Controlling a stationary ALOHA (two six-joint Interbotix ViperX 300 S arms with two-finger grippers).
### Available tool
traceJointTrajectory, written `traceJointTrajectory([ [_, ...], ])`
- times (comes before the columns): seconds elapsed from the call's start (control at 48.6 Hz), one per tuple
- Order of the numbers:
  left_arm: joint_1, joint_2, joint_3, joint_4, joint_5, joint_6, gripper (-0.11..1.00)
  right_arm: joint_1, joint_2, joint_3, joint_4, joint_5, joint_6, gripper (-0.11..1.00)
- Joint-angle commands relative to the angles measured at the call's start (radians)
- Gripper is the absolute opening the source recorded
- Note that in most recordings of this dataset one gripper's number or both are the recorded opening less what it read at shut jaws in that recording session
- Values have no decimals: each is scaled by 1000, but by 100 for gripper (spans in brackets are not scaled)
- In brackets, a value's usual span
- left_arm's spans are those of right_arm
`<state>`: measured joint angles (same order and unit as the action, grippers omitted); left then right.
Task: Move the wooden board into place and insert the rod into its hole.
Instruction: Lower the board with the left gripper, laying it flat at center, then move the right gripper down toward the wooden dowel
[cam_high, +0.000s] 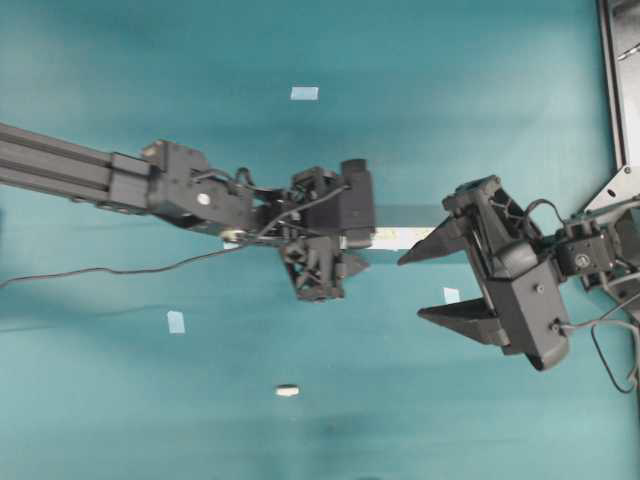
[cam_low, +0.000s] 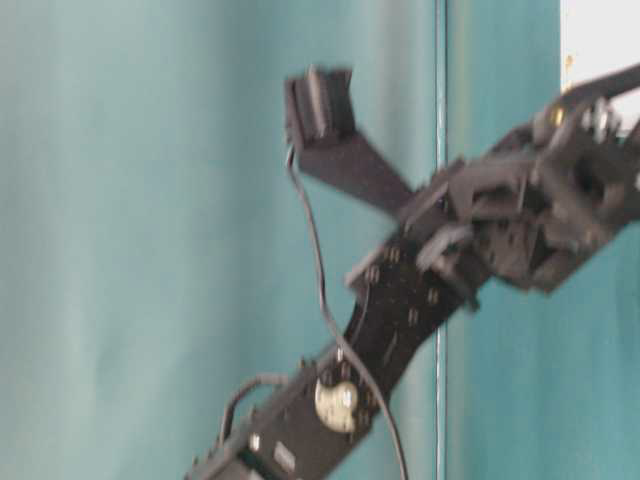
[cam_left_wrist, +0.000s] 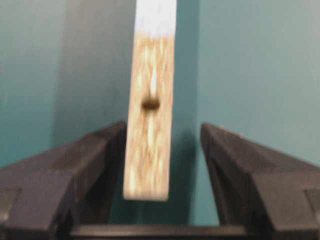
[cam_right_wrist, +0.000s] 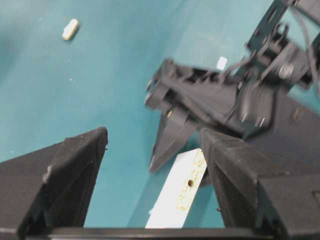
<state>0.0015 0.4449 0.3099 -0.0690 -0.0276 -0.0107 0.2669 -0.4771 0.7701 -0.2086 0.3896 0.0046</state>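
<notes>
Left gripper (cam_left_wrist: 160, 175) agape astride wooden board (cam_left_wrist: 150, 145) — hole (cam_left_wrist: 150, 103) wrist-view only | right gripper (cam_high: 440, 285) wide, empty | rod (cam_high: 287, 391) apart

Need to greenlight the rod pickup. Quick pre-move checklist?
1. Left gripper open, jaws clear of the board on both sides: ok.
2. Hole visible, unblocked: ok.
3. Rod lying free on the table, nothing near it: ok.
4. Right gripper open and empty: ok.
5. Board flat on the table at its target spot: cannot tell.
6. Right gripper's way to the rod clear of the left arm: ok in the overhead view.
</notes>
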Motion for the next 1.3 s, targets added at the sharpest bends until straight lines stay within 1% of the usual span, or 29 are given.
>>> traceJointTrajectory([
  [0.0,2,-74,48,3,-63,-3,59,-2,-11,-17,-2,-8,3,83],
  [0.041,2,-83,78,3,-104,-3,59,-2,-11,-18,0,-8,3,83],
  [0.144,2,-86,120,3,-183,-3,59,-2,-9,-23,0,-8,3,83],
  [0.35,2,-74,135,3,-304,2,59,-2,3,-41,2,0,9,83],
  [0.411,2,-61,137,2,-347,14,59,-2,12,-55,5,9,21,83],
  [0.494,0,-37,137,2,-414,46,58,-2,46,-89,6,41,60,83],
  [0.555,0,-15,135,3,-451,71,58,-2,80,-124,6,77,97,83],
  [0.658,0,14,132,3,-479,101,58,-2,146,-192,8,137,170,83],
  [0.761,0,32,132,3,-491,110,58,-2,212,-262,8,195,233,83],
  [0.864,0,44,133,2,-511,110,58,2,281,-322,11,241,279,83],
  [0.926,0,55,133,3,-529,109,58,9,328,-359,12,273,291,83],
  [1.07,0,81,135,2,-574,107,58,34,434,-445,12,339,296,83],
  [1.193,0,91,144,2,-578,107,59,44,525,-537,17,402,302,83],
  [1.275,0,87,158,2,-581,107,58,46,588,-607,31,448,304,83],
])
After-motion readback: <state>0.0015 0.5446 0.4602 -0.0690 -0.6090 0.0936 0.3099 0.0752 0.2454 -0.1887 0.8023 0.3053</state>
